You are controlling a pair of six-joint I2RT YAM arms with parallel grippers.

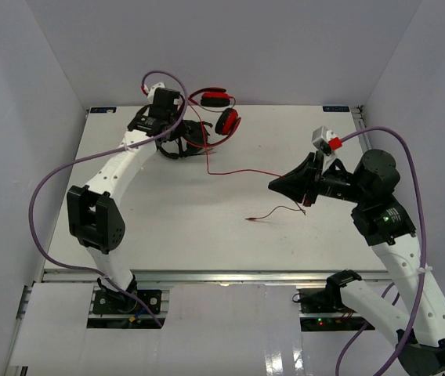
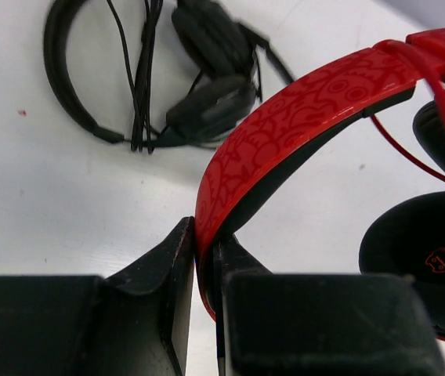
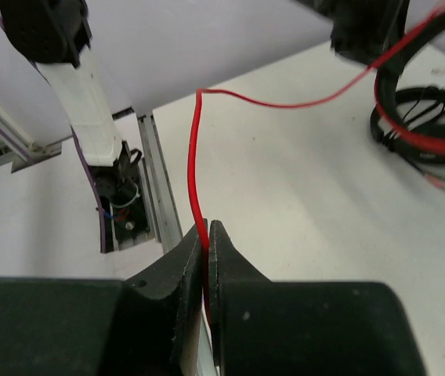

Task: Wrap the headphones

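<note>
The red headphones [image 1: 221,117] are held up over the back of the table, with their patterned headband [image 2: 301,110] and a black-padded earcup [image 2: 418,258] filling the left wrist view. My left gripper [image 2: 204,251] is shut on the headband, at the back left [image 1: 177,119]. The thin red cable [image 1: 238,173] runs from the headphones across the table to my right gripper [image 1: 273,186]. That gripper [image 3: 206,235] is shut on the cable [image 3: 193,157], held above the table. The cable's loose tail ends in a plug [image 1: 250,219] lying on the table.
All-black headphones [image 1: 179,142] with their own dark cable lie on the table below the red ones [image 2: 207,78]. White walls close in the table at the back and both sides. The table's near rail [image 3: 156,180] and the left arm's base [image 3: 89,117] show in the right wrist view.
</note>
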